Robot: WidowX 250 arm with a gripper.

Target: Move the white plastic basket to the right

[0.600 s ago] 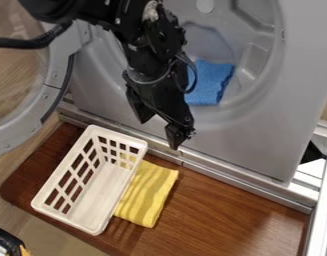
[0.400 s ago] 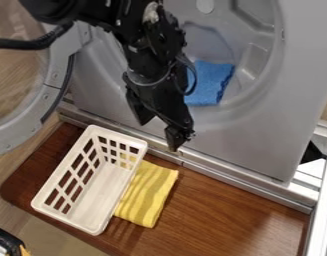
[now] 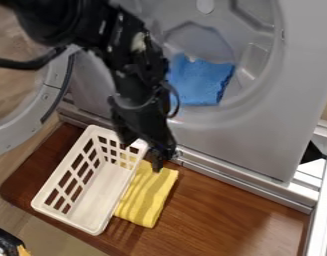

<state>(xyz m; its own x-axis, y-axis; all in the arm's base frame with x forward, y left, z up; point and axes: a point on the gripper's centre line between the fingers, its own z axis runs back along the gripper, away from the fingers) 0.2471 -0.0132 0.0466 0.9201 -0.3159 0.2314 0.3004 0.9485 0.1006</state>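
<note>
Between seven and eight o'clock on the brown wooden desk [image 3: 239, 210], can see the white plastic basket [image 3: 99, 190], slanting from lower left to upper right. Just off centre toward seven, can make out the gripper [image 3: 143, 151] set wide at the basket's upper right corner, with fingers [image 3: 157, 162] apart across the rim (touching it or not, cannot tell). Toward six, can find a striped yellow cloth [image 3: 149, 195] beside the basket, glimpsed partly through the slots too. Around one o'clock, can spot a blue cloth [image 3: 202, 82] inside the grey drum [image 3: 256, 60].
</note>
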